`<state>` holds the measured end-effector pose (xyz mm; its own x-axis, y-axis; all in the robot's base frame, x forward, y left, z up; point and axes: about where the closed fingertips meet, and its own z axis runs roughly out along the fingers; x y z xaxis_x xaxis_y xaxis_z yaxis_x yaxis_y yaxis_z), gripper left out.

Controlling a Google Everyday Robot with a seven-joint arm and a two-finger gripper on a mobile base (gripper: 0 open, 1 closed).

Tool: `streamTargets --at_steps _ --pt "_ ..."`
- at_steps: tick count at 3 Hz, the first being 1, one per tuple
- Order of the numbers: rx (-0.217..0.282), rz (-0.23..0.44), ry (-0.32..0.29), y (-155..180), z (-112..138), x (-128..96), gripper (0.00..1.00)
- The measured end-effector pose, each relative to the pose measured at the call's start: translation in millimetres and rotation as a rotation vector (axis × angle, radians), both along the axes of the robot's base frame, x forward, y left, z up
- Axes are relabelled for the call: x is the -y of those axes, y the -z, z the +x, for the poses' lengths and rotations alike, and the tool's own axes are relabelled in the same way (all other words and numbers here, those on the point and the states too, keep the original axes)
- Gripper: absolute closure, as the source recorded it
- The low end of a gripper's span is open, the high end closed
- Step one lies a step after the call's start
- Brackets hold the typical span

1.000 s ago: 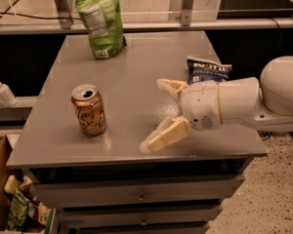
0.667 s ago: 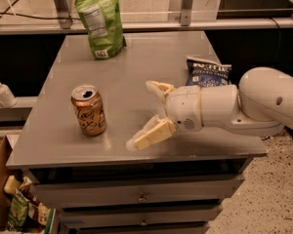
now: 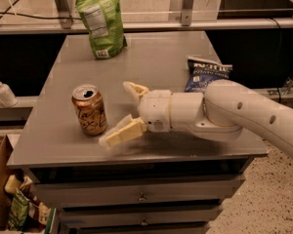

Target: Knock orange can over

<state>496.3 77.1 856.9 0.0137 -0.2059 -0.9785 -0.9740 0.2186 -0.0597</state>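
The orange can (image 3: 89,109) stands upright on the left part of the grey table (image 3: 151,67), with dark cursive lettering on its side and a silver top. My gripper (image 3: 118,114) reaches in from the right on a white arm and is open, with cream fingers spread. The near fingertip (image 3: 107,139) lies just right of the can's base, almost touching it. The far fingertip (image 3: 128,86) is behind and right of the can.
A green snack bag (image 3: 102,18) stands at the table's back left. A dark blue chip bag (image 3: 206,73) lies at the right, partly behind my arm. A white pump bottle (image 3: 2,91) sits on a ledge at the left. Drawers are below the tabletop.
My gripper has moved left across the table toward the can, from well apart to right beside it. The can still stands upright in the same place.
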Motion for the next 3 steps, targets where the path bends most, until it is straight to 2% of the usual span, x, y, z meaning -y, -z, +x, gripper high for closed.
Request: streamTargets --at_steps 1,2,3 --pt "0.017 0.069 -0.022 -8 3 -31 0.00" --pt "0.020 0.112 -0.047 -12 1 -57 0.15" --pt "0.015 0.135 -0.054 -14 0 -70 0.39"
